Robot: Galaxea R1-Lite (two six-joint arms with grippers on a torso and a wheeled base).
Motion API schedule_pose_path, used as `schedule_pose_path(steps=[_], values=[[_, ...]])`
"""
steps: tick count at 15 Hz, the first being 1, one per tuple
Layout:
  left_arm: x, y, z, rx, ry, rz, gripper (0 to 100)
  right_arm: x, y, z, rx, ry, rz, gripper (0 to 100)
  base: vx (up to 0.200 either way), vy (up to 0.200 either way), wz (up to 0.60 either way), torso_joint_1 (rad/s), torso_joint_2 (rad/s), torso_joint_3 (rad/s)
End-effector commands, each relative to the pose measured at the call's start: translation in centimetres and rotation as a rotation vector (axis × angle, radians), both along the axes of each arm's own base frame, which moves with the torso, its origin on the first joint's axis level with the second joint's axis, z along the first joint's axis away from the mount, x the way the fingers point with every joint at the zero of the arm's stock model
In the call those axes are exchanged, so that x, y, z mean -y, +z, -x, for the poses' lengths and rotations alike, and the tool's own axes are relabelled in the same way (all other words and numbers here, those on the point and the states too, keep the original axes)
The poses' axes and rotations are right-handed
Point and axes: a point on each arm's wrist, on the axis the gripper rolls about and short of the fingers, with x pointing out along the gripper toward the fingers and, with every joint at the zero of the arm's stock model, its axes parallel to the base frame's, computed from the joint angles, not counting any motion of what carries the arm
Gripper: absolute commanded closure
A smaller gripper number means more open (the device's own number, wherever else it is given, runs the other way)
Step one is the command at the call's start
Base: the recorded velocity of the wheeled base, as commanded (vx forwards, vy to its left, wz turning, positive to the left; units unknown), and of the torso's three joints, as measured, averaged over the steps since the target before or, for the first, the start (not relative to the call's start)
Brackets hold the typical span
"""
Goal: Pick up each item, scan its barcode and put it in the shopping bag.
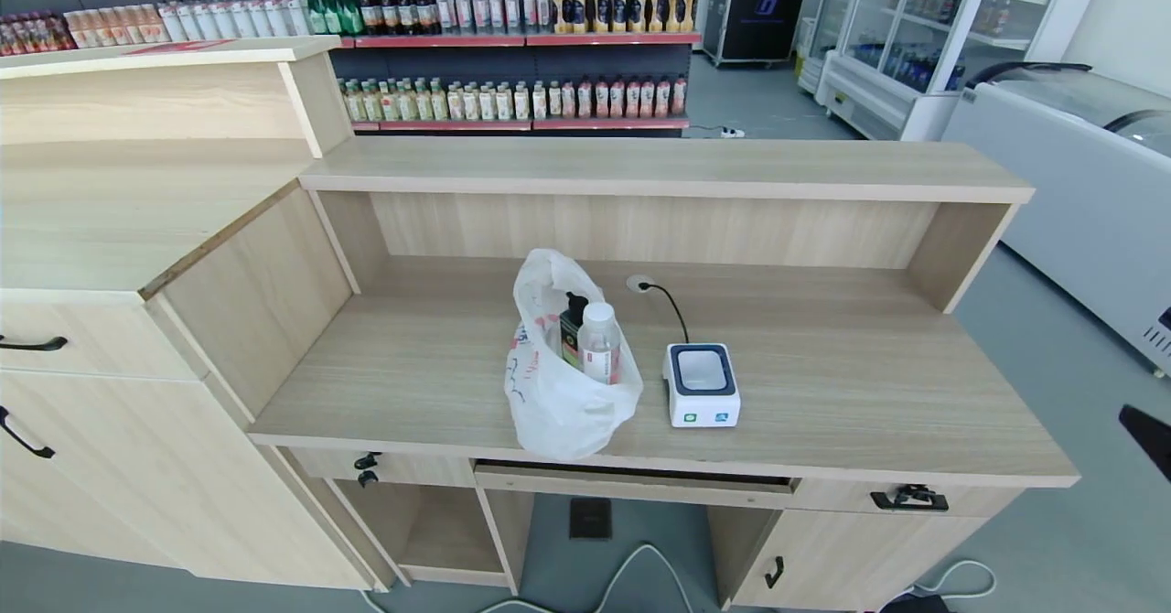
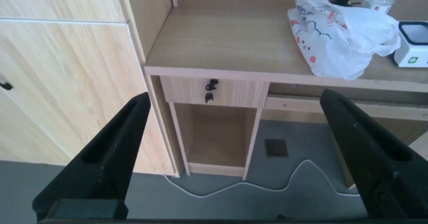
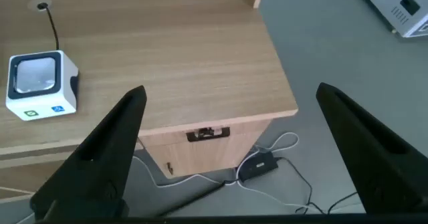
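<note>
A white plastic shopping bag (image 1: 560, 384) stands on the wooden counter (image 1: 823, 384), with a clear bottle (image 1: 599, 340) and a dark bottle (image 1: 573, 328) sticking up out of it. Just to its right sits the white barcode scanner (image 1: 701, 384), cabled to a hole at the back. My left gripper (image 2: 234, 157) hangs open below and in front of the counter's left end, nothing between its fingers; the bag (image 2: 338, 37) and scanner (image 2: 413, 45) lie beyond it. My right gripper (image 3: 231, 157) is open and empty off the counter's right front, with the scanner (image 3: 40, 83) ahead.
A taller cabinet (image 1: 137, 229) adjoins the counter on the left, and a raised ledge (image 1: 668, 169) runs along its back. Drawers with black handles (image 1: 908, 500) and cables on the floor lie under the counter. Shelves of bottles (image 1: 512, 46) and freezers (image 1: 1070, 165) stand behind.
</note>
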Motion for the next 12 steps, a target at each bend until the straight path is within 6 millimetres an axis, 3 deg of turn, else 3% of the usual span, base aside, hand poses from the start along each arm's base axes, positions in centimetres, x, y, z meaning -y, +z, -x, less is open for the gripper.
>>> schedule_pose_path(steps=[1, 6, 9, 12], values=[[0.0, 0.0, 0.0, 0.001, -0.001, 0.0, 0, -1.7, -3.9, 5.1, 0.062, 0.039, -0.007, 0, 0.0, 0.0, 0.0, 0.027, -0.07, -0.027], [0.0, 0.0, 0.0, -0.001, -0.001, 0.0, 0, -2.8, -7.9, 10.0, 0.016, 0.058, -0.052, 0, 0.0, 0.0, 0.0, 0.0, 0.0, 0.0], [0.0, 0.0, 0.0, -0.001, -0.001, 0.0, 0, -2.9, -8.2, 11.5, 0.156, 0.137, -0.039, 0, 0.0, 0.0, 0.0, 0.0, 0.0, 0.0], [0.0, 0.0, 0.0, -0.001, -0.001, 0.0, 0, -2.8, -8.2, 11.5, 0.159, 0.101, -0.046, 0, 0.0, 0.0, 0.0, 0.0, 0.0, 0.0]])
